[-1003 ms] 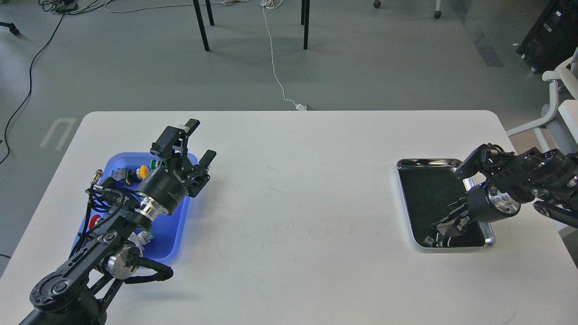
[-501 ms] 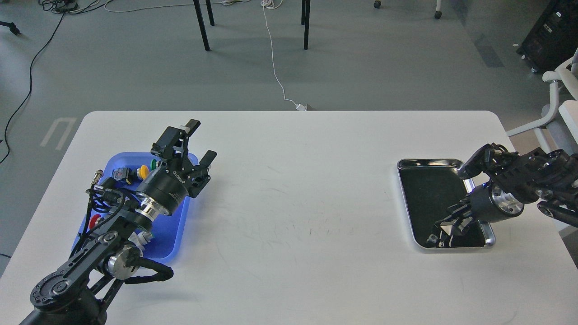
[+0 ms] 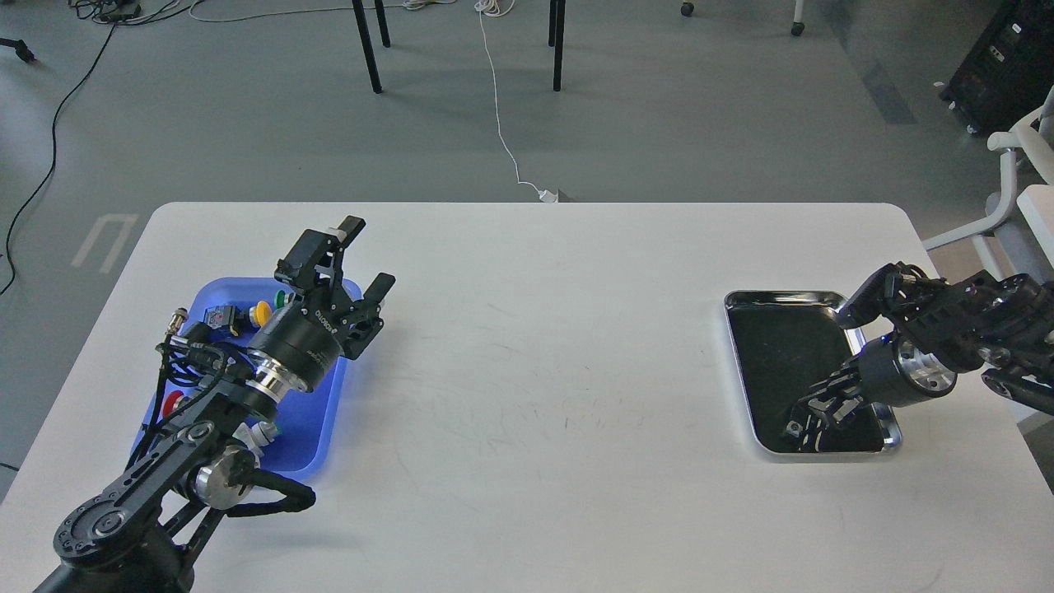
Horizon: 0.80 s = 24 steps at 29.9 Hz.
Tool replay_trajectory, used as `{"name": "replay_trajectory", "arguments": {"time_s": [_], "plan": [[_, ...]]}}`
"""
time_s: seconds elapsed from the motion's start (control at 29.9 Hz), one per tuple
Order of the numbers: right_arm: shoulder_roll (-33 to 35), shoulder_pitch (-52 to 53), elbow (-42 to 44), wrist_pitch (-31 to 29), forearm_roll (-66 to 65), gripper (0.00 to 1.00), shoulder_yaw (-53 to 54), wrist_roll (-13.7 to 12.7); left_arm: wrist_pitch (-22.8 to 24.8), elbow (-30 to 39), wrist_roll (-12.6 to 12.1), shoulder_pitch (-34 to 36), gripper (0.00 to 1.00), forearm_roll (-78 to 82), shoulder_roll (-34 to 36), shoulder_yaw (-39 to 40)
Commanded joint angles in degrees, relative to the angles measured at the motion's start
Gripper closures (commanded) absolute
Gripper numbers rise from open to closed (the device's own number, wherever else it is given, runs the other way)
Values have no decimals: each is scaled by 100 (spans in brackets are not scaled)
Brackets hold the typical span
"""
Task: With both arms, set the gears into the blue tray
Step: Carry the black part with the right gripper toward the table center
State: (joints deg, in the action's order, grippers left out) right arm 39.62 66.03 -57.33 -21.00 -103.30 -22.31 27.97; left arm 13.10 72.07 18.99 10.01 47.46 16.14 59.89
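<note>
The blue tray [image 3: 323, 410] lies at the table's left and my left arm covers much of it. My left gripper [image 3: 366, 257] hangs open over the tray's far right corner, with nothing between its fingers. At the right, my right gripper [image 3: 803, 427] reaches down into the near left corner of the silver-rimmed metal tray [image 3: 782, 293]. Its dark fingers blend with the tray's black inside, so I cannot tell their state. I cannot make out the gears against that black surface.
Coloured push-button switches sit in the blue tray: a yellow one [image 3: 261, 313], a green one [image 3: 281, 298] and a red one [image 3: 173, 403]. A white chair [image 3: 1017, 198] stands past the table's right edge. Cables and dark table legs are on the floor behind.
My right gripper has shifted slightly to the right inside the metal tray's near corner; I cannot tell whether its fingers have moved. The left arm has not moved.
</note>
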Motion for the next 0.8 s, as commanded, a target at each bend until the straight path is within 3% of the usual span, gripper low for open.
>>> {"name": "replay_trajectory", "arguments": {"time_s": [0.0, 0.43, 0.77], "plan": [[11, 24, -24, -9, 3, 83, -1, 3, 0, 9, -1, 1, 2, 0, 4, 5], [143, 1332, -762, -44, 170, 83, 52, 3, 26, 9, -1, 10, 2, 0, -14, 5], [-1095, 1685, -745, 201, 1321, 83, -10, 3, 26, 106, -1, 10, 2, 0, 4, 5]]}}
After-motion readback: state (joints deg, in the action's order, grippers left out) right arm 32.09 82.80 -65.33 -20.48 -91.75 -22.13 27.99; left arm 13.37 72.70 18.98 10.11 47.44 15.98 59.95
